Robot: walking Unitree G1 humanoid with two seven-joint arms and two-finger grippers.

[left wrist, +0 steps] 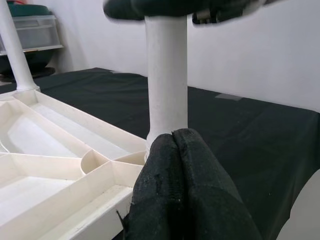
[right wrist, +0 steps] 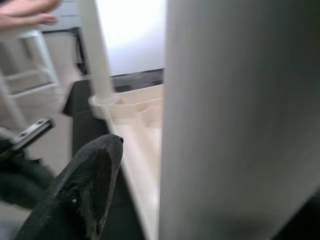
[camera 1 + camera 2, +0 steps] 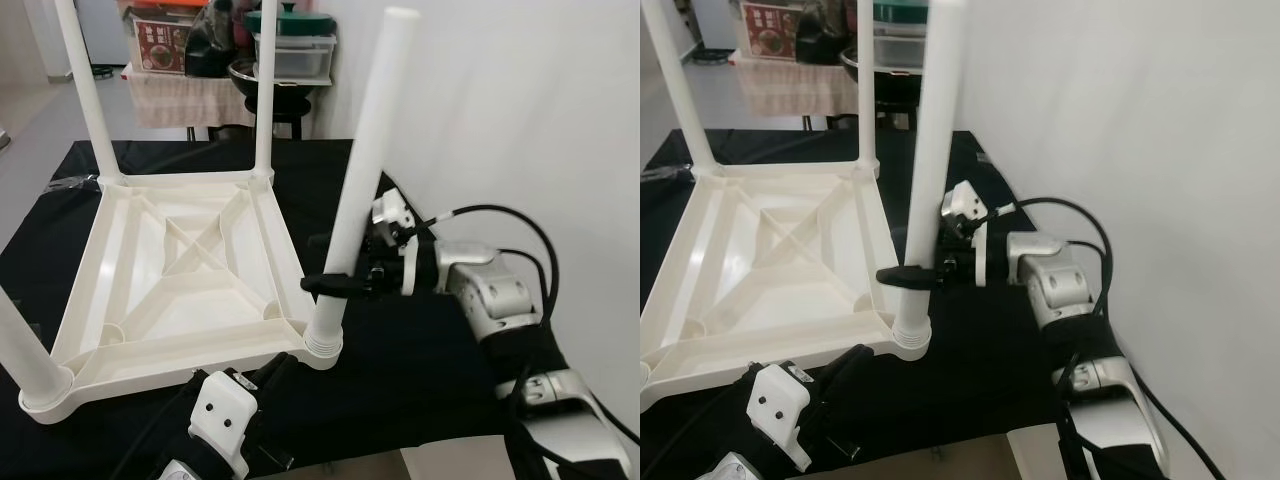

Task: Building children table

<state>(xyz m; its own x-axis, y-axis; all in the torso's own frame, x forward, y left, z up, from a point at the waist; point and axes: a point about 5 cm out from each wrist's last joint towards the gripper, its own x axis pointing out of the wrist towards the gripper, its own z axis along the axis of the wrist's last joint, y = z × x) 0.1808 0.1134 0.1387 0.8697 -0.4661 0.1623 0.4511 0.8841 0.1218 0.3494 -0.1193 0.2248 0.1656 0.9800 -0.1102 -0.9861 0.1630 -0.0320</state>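
The right tool (image 3: 335, 283) is closing its black fingers around a white table leg (image 3: 362, 180), low on the shaft, just above the corner socket. The leg is leaning slightly in the near right corner of the upturned white children table top (image 3: 180, 290), which is lying on a black-covered table (image 3: 400, 380). The left tool (image 1: 182, 190) is hovering by that corner, fingers pressed together, holding nothing.
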